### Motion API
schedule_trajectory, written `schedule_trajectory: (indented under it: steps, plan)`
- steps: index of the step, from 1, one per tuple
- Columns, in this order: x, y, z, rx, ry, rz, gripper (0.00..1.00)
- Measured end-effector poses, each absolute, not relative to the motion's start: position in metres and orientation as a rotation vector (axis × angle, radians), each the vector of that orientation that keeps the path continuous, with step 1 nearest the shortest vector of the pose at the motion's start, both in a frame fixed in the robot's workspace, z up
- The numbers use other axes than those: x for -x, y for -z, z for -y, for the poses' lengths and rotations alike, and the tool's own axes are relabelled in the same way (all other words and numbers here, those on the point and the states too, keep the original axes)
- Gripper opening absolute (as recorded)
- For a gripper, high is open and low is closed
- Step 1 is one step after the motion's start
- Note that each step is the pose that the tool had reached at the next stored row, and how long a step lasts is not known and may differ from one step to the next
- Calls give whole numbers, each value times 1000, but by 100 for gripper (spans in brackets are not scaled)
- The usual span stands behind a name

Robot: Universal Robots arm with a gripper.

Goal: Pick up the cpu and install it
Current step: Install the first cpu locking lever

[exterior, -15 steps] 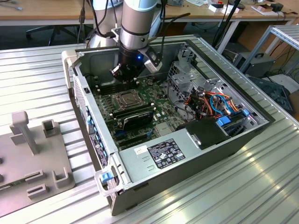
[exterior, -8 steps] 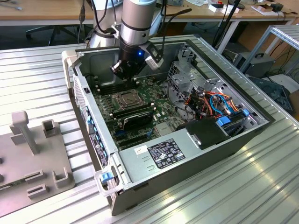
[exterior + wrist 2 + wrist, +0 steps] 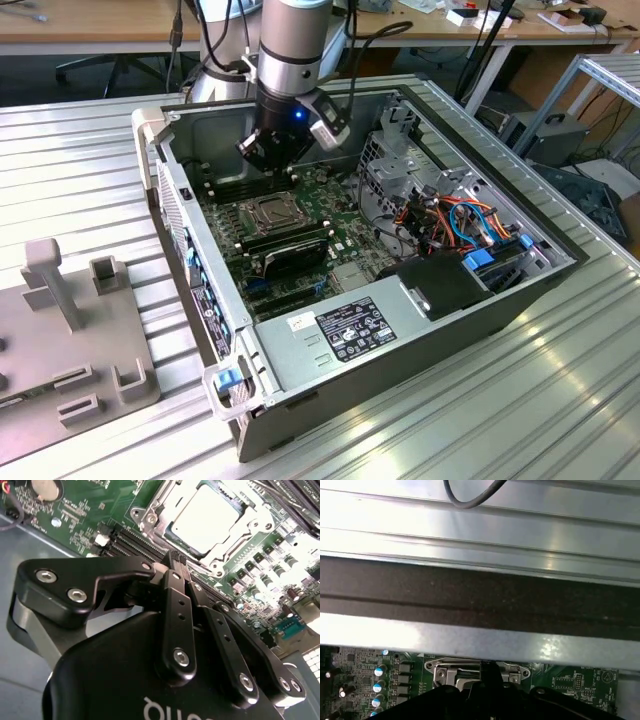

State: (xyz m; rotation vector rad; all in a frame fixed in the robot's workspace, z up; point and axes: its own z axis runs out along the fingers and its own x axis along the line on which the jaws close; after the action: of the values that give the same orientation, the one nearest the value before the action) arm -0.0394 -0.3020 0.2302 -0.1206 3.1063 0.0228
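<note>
Exterior view: open case lies on its side on the desk, board facing up so the socket is reachable from above. Arm comes straight down into the case; end effector hangs low, just beyond the socket toward the case's far wall.

Second wrist view: end effector has its fingers pressed together, nothing visibly between them. CPU sits in the socket just past the fingertips, frame around it.

First wrist view: the case wall looms close; socket frame beside the tips.
</note>
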Motion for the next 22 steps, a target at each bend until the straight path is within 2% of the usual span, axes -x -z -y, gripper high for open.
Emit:
schedule_trajectory:
  steps: [4, 14, 22]
  plan:
    - [40, -230, 309, 102, 8, -3108, 11]
    - [47, -230, 332, 102, 11, -3108, 11]
    - [48, -229, 334, 101, 11, -3108, 11]
